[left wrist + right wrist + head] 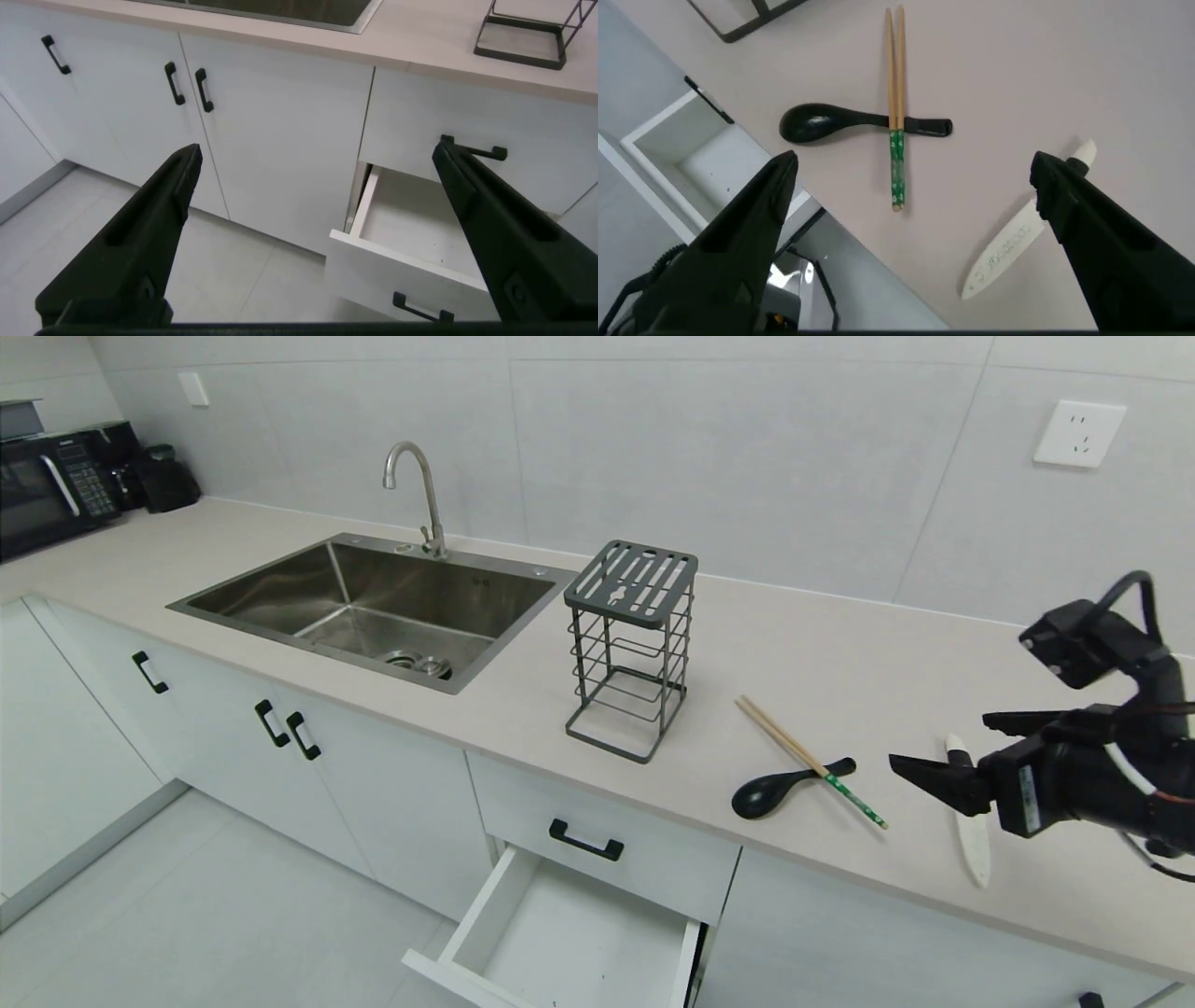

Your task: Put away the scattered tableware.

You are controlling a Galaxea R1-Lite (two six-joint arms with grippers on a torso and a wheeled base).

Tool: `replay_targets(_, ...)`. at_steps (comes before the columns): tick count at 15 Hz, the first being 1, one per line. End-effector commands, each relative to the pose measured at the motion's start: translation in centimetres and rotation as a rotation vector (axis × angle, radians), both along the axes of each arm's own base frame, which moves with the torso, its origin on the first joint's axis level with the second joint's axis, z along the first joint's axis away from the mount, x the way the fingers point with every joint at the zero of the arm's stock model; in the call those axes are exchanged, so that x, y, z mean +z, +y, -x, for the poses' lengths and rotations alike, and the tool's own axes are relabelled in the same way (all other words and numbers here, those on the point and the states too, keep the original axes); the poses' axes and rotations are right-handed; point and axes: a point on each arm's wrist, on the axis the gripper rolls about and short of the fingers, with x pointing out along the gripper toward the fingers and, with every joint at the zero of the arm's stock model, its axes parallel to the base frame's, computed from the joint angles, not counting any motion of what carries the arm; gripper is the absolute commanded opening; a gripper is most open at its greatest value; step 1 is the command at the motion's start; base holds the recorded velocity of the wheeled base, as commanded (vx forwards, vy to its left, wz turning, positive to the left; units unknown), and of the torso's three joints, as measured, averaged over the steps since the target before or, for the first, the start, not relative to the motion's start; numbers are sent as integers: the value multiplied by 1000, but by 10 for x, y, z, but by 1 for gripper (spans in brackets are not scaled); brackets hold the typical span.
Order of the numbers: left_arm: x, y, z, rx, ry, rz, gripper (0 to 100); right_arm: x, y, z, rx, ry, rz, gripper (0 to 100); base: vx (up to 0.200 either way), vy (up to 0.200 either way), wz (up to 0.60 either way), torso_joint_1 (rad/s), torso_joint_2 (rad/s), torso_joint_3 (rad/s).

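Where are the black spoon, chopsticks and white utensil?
black spoon [811, 124], right wrist view, on its bowl.
chopsticks [896, 93], right wrist view, on the bare wooden part.
white utensil [1008, 247], right wrist view, on its wider half.

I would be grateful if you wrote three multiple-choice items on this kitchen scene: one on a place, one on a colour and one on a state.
1. Where do the chopsticks lie?
A) in the sink
B) across the handle of the spoon
C) inside the wire rack

2. What colour is the spoon?
A) white
B) red
C) black

3. In what state is the drawer below the counter?
A) pulled open
B) shut
C) taken out and set on the floor

Answers:
1 B: the pair crosses the spoon's handle on the counter.
2 C: its bowl and handle are both black.
3 A: its white inside shows from above.
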Motion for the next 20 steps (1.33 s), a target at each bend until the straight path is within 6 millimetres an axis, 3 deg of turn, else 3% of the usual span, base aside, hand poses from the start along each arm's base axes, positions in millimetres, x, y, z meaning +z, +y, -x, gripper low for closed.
replay_targets(1,0,0,0,1,1,0,100,-10,25,-23,39,110,60,100,0,0,0,0,0,0)
replay_targets(5,0,0,0,1,1,0,100,-35,30,-34,-3,199,35,100,0,0,0,0,0,0)
replay_targets(9,0,0,0,1,1,0,100,-63,16,-30,-46,231,42,100,0,0,0,0,0,0)
replay_targets(20,0,0,0,1,1,0,100,-90,25,-78,-70,270,61,100,0,0,0,0,0,0)
